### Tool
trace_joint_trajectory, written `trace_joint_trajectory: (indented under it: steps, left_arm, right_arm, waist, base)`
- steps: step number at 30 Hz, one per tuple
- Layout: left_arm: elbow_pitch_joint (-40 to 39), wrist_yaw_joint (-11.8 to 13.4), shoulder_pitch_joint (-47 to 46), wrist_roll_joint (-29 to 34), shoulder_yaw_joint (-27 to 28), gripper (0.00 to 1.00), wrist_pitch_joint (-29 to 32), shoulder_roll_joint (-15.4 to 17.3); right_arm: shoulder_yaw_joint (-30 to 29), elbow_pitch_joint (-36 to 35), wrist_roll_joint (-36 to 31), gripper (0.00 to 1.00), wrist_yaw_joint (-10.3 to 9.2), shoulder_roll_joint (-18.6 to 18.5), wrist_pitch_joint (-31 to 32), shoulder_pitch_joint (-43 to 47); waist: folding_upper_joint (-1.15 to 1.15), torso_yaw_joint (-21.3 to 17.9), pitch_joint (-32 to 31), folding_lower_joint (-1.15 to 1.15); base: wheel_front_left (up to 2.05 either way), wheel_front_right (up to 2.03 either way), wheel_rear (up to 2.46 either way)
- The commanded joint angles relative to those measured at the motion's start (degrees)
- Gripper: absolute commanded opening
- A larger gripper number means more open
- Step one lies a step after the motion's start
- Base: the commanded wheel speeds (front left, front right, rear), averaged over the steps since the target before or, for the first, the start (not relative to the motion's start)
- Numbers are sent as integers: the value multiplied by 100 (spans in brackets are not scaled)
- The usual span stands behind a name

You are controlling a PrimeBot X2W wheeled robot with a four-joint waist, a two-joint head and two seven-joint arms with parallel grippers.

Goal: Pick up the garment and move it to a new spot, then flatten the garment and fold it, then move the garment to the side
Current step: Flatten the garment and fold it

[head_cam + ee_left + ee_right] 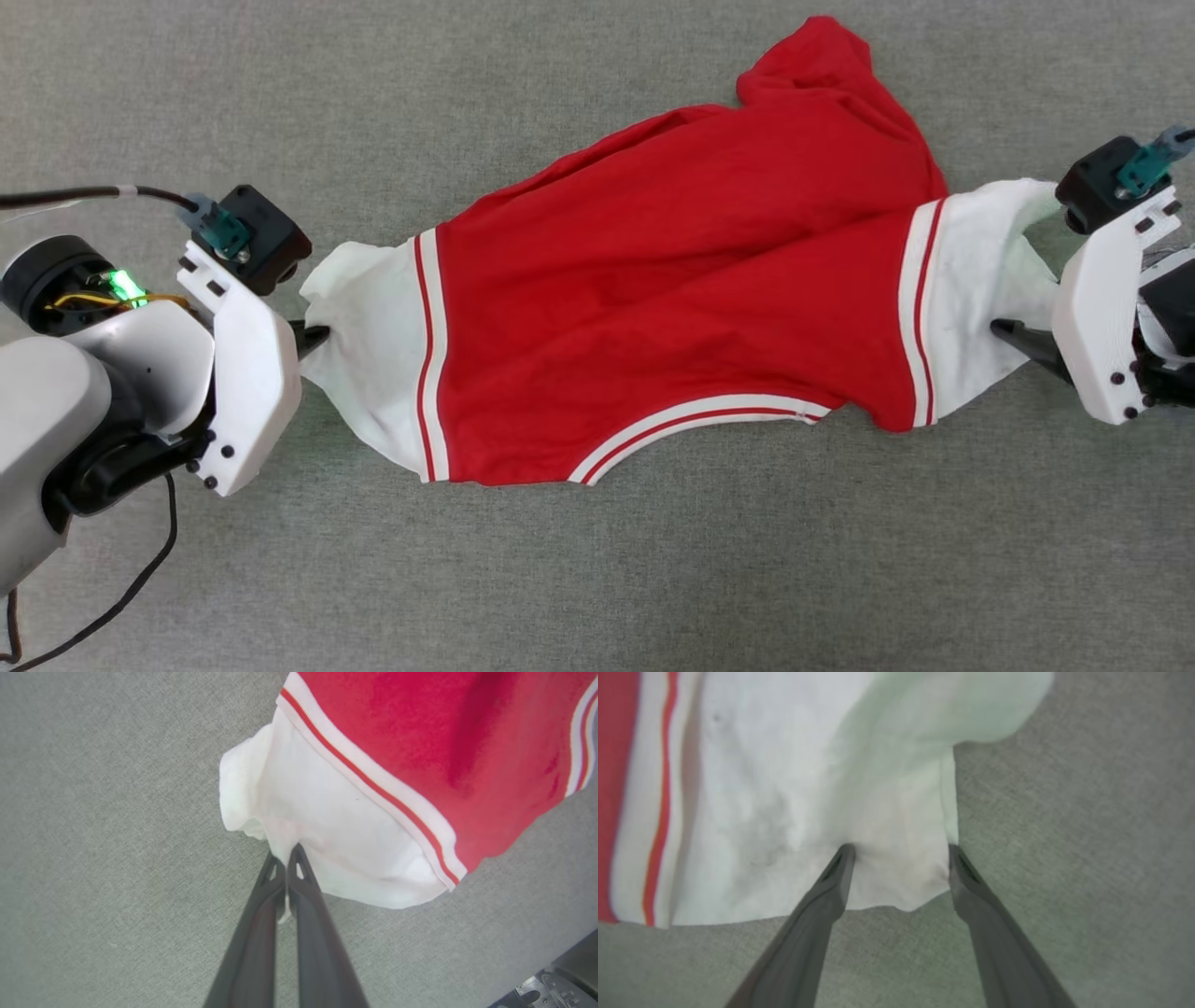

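Head view: the garment (653,308) lies stretched sideways across the middle of the grey surface (597,579), red body in the centre, a white sleeve at each end, and its red hem bunched toward the far side. None of the surface's edges or corners are in the picture. The left fingers (310,338) point inward and meet the outer edge of the left-side sleeve (369,364), and they look pressed together. The right fingers (1022,341) point inward at the right-side sleeve (980,299), with one dark tip against the white cloth.

Left wrist view: the left fingers (306,914) are closed tight against each other, with a fold of the white sleeve (327,826) pinched between their tips. A sliver of white cloth shows in the slit lower down. The rest of the sleeve and the striped trim (373,788) spread away beyond the tips, and the red body (444,732) lies further off.

Right wrist view: the right fingers (822,900) stand spread wide. The lower edge of the white sleeve (794,788) lies between their tips. One tip rests on the cloth and the other sits at the sleeve's side edge, neither squeezing it. The striped trim (656,812) and the red cloth lie off to one side.
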Motion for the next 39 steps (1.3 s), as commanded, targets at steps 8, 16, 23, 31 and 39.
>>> trace_joint_trajectory:
  steps: [8, 16, 23, 31, 39]
  left_arm:
    - [134, -45, -2, 5, -5, 0, -142, -110]
    - [337, -133, 96, -43, 11, 0, -342, -124]
    - [243, -193, -9, -52, 198, 0, -723, -33]
    - [-2, -262, -563, 98, 554, 0, -958, -78]
    - [246, -345, -1635, 298, 948, 0, -921, -533]
  right_arm:
    - [976, 602, 172, 100, 9, 365, -333, 409]
    - [1110, 446, 300, 0, 7, -19, -1366, -217]
    - [1173, -198, 526, 0, -1, -585, -2159, -454]
    - [648, -834, 570, 0, -1, -943, -2615, -896]
    - [-148, -731, 71, 0, -1, -635, -2558, -1854]
  waist:
    - [0, 48, 115, 0]
    - [0, -147, -411, 0]
    - [0, -264, -1018, 0]
    - [0, -342, -1139, 0]
    - [0, -414, -714, 0]
  base:
    - [0, 0, 0]
    - [0, 0, 0]
    - [0, 0, 0]
    - [0, 0, 0]
    - [0, 0, 0]
